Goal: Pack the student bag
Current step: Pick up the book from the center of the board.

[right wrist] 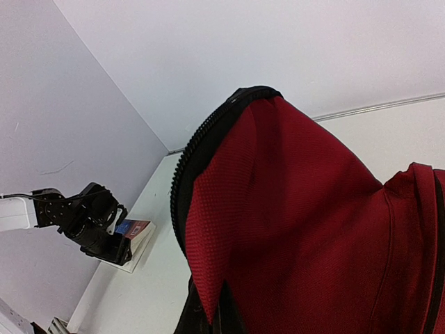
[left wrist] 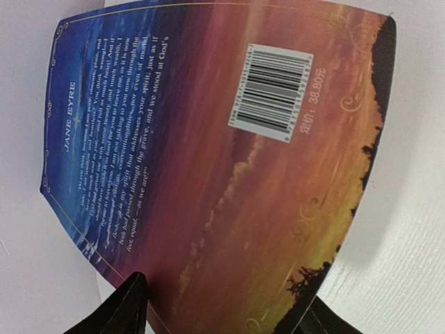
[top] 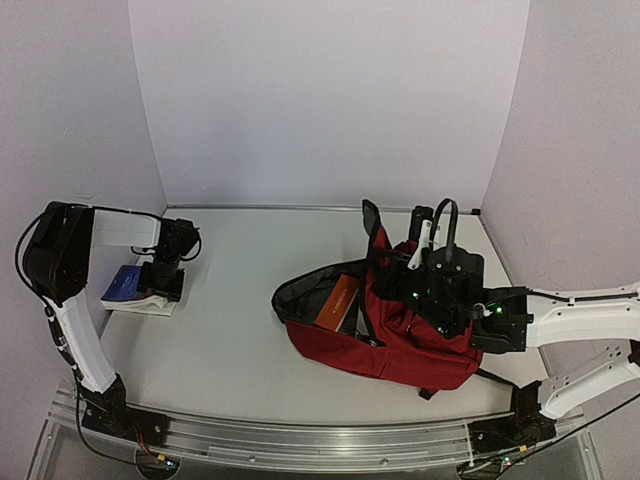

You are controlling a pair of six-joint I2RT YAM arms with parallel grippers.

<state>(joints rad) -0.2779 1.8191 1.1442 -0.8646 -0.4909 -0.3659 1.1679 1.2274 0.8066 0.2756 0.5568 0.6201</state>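
The right gripper [right wrist: 212,316] shows only as dark shapes at the very bottom edge of its wrist view. A fold of the student bag [right wrist: 299,209] is drawn down to a point between them, so the jaws look clenched on the red fabric, though the fingertips themselves are cut off. Red mesh fills the lower right of that view and rises to a peak edged by a black zipper [right wrist: 201,132]. From above, the student bag [top: 400,340] lies on the right half of the white table [top: 240,300], directly under the right arm. Its top is lifted and its mouth gapes toward the left. Something flat and orange [top: 337,300] sits inside the opening; what it is cannot be made out. The left gripper [left wrist: 226,291] is well apart from the bag, at the table's far left by the wall. Its jaws are spread wide, and one dark finger [left wrist: 128,306] shows at each side of the near end of a book [left wrist: 222,174]. Whether they touch the book cannot be told. The book lies flat, back cover up. The cover runs from blue through red to orange and carries the title Jane Eyre, a block of white text and a barcode [left wrist: 271,90]. Its near end runs out of the frame.
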